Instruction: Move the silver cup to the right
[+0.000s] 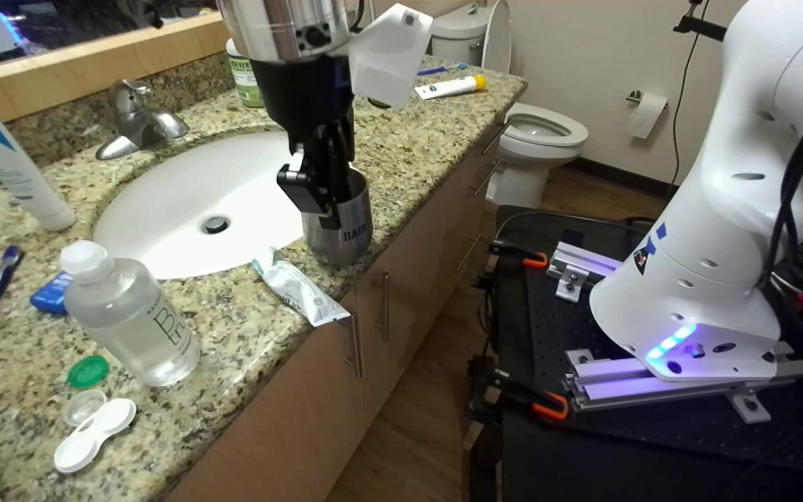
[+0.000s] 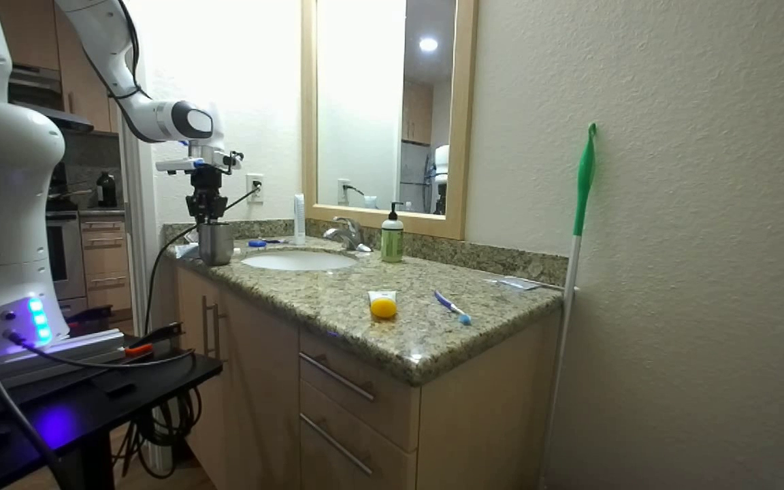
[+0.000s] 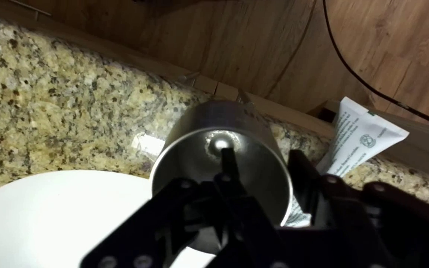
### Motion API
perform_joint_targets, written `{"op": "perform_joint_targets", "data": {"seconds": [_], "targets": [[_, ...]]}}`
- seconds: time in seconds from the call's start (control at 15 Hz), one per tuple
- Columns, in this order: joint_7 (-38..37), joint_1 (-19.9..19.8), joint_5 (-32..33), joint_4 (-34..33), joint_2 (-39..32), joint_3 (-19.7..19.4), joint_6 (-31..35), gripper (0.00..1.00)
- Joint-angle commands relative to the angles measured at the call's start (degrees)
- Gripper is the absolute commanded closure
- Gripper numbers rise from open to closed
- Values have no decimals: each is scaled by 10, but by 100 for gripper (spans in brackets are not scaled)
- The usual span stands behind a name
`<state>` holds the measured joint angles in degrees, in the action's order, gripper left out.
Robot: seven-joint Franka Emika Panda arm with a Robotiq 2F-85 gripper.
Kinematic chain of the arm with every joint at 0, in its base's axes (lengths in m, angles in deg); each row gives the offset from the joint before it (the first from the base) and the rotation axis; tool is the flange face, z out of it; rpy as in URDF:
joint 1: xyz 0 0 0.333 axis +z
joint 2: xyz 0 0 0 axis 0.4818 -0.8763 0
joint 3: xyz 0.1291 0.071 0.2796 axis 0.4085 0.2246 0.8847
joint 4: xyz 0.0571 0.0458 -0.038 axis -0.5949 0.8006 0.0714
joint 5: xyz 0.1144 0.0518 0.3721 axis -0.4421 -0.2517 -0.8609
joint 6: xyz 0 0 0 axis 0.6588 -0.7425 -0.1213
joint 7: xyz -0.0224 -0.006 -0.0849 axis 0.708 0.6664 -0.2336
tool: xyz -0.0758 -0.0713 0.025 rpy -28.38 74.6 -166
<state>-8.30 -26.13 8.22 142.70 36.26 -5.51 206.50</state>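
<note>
The silver cup (image 1: 337, 245) stands upright on the granite counter between the sink and the front edge. It also shows in an exterior view (image 2: 216, 246) and, seen into its mouth, in the wrist view (image 3: 218, 116). My gripper (image 1: 335, 208) points down over the cup's rim; it also shows in an exterior view (image 2: 207, 216). In the wrist view my gripper (image 3: 263, 154) is open, with one finger inside the cup and the other outside it. A gap shows between the outer finger and the cup wall. The inner fingertip is partly hidden in an exterior view.
A crumpled white tube (image 1: 300, 287) lies close beside the cup, over the counter edge. The sink (image 1: 157, 209) and faucet (image 1: 140, 122) are behind. A clear bottle (image 1: 133, 314) stands nearby. A yellow-capped tube (image 2: 383, 306), toothbrush (image 2: 452, 306) and soap bottle (image 2: 392, 241) are farther along.
</note>
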Motion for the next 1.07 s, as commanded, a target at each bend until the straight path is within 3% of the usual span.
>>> {"op": "perform_joint_targets", "data": {"seconds": [0.0, 0.13, 0.53, 0.73, 1.0], "targets": [[-56, -15, 31, -4, 0, 1, -18, 90], [-95, -22, 40, -7, 15, -2, -40, 100], [-169, -67, 68, -28, 135, -20, -186, 99], [-171, -100, 62, -39, 220, -43, -209, 99], [-135, -141, 16, -65, 327, -101, -226, 99]]}}
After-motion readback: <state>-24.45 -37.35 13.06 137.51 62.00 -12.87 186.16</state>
